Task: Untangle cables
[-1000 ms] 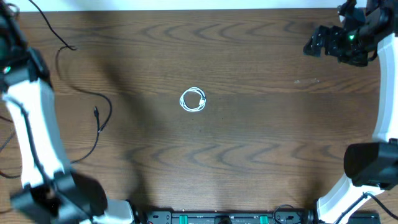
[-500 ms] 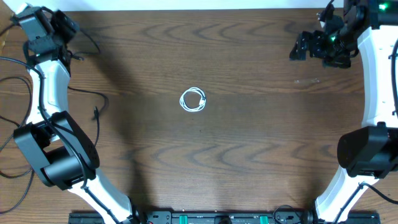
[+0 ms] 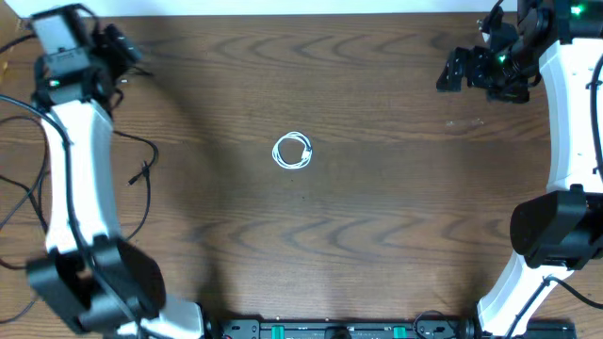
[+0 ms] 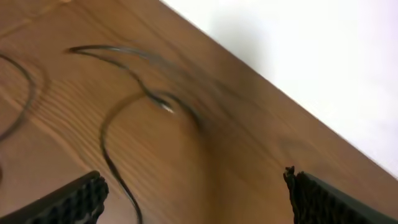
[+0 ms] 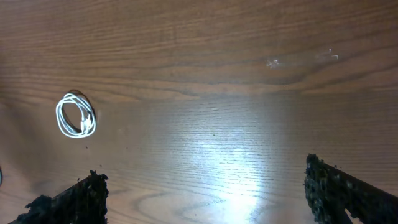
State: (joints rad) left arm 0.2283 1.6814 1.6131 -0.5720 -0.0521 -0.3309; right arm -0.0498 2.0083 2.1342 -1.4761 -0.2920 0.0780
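A thin black cable (image 3: 143, 169) lies loose along the table's left side, partly hidden under my left arm. In the left wrist view a stretch of this black cable (image 4: 112, 155) curves over the wood with a small plug end (image 4: 165, 107), blurred. My left gripper (image 3: 118, 52) hovers open at the far left corner, and nothing sits between its fingers (image 4: 68, 202). A short white cable (image 3: 292, 151), coiled in a small ring, rests at the table's centre, also seen as the white coil (image 5: 76, 116). My right gripper (image 3: 462, 71) stands open at the far right, empty.
The table's far edge (image 4: 261, 81) meets a white wall just beyond my left gripper. Thicker black arm cables (image 3: 11, 202) hang off the table's left side. A faint scuff mark (image 5: 298, 61) shows on the wood near the right gripper.
My left arm swung in from the left edge to the far left corner and its gripper went from shut to open. The right gripper shifted slightly left.
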